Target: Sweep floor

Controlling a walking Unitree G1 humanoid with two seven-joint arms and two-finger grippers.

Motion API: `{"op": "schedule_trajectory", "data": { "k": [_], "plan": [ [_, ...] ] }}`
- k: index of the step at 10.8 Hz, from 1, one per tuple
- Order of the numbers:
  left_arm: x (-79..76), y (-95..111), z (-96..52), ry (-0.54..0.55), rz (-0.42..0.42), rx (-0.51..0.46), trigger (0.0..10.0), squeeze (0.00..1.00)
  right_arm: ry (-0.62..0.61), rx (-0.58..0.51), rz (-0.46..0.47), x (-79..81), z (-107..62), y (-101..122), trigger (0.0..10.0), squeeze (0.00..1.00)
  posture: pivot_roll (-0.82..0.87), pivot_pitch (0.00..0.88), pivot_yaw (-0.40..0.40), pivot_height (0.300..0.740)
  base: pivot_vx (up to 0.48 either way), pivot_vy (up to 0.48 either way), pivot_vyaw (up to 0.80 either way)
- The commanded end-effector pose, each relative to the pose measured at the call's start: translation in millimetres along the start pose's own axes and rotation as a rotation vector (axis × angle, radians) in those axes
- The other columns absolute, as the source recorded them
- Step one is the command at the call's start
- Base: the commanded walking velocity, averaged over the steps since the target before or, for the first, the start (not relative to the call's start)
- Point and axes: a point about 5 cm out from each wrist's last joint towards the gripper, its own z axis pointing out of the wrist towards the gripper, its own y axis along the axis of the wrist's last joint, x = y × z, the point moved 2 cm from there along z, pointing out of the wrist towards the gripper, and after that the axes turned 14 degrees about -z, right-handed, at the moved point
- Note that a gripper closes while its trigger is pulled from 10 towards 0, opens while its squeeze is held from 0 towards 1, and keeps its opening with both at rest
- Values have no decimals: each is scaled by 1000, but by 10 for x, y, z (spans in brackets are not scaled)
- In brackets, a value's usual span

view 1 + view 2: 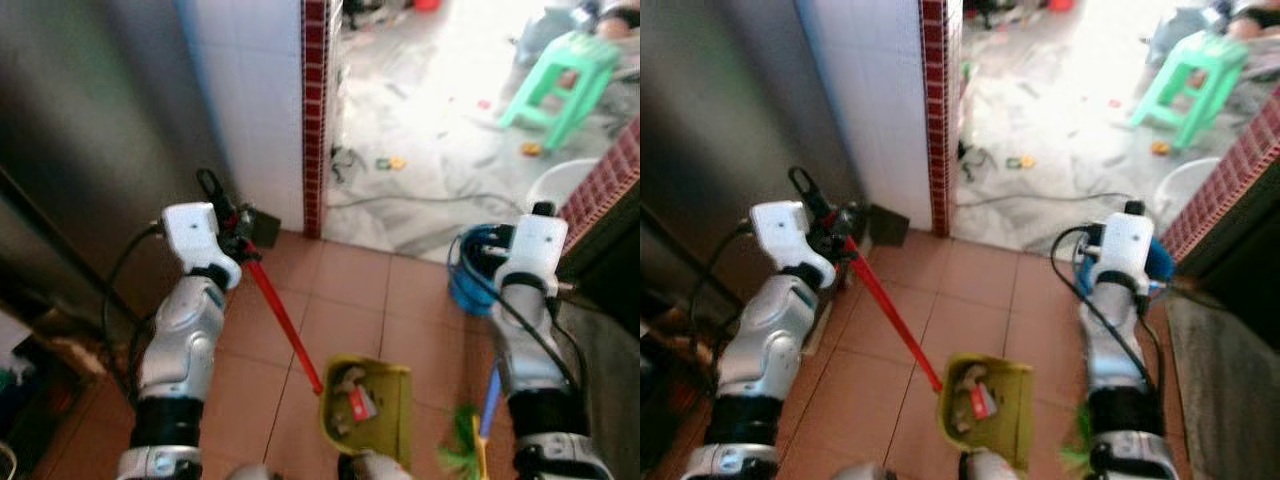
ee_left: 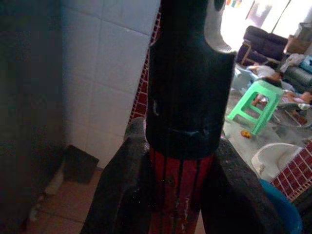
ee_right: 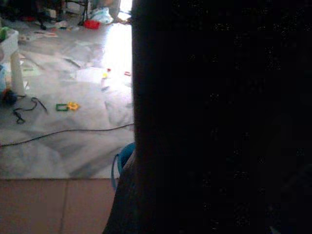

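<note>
Dustpan held over the tiled floor
My left gripper (image 1: 232,232) is clamped on the red handle (image 1: 284,322) of the yellow-green dustpan (image 1: 368,402); my right gripper is clamped on the blue handle of the broom

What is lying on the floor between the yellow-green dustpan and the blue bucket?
In the left eye view, bare terracotta floor tiles lie between the dustpan and the blue bucket; nothing stands on that stretch.
</note>
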Motion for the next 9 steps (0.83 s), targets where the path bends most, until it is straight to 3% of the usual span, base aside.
{"op": "schedule_trajectory", "data": {
  "k": [1, 6, 9],
  "plan": [
    [-145, 90, 28, -66, -18, -40, 10000, 0, -21, 9, -7, -59, 22, -18, 10000, 0, -82, 11, 27, 740, 251, 0, -800],
    [-185, 90, 7, -76, -20, -30, 10000, 0, 12, 16, 15, 65, -63, -48, 10000, 0, -67, 25, 31, 740, 276, 0, -89],
    [-224, 206, 48, -94, -17, -59, 10000, 0, 19, 22, 30, 101, -67, -48, 10000, 0, -63, 24, 35, 740, 291, 0, -715]
  ]
}}
